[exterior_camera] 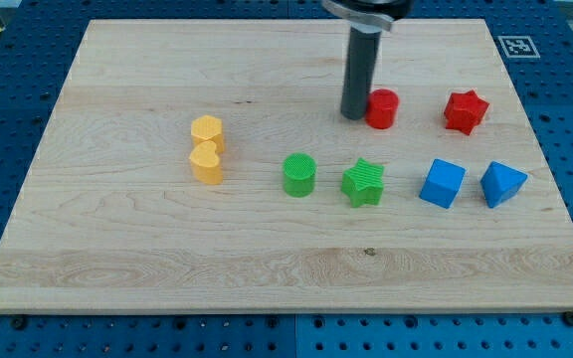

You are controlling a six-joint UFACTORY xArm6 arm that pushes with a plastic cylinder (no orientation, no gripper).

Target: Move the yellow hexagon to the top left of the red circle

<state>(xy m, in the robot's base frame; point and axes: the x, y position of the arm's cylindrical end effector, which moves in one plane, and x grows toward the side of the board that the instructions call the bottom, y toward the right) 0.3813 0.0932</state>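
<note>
Wooden board (117,249), ridged yellow hexagon (207,131)

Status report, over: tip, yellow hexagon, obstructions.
My tip beside red circle, its left side. Yellow hexagon far left, touching yellow heart. Nothing between hexagon and circle.

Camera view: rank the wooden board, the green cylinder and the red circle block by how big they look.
1. Wooden board, by far the largest.
2. Green cylinder block.
3. Red circle block, farther up the view, so its rank below the green cylinder is unsure.
</note>
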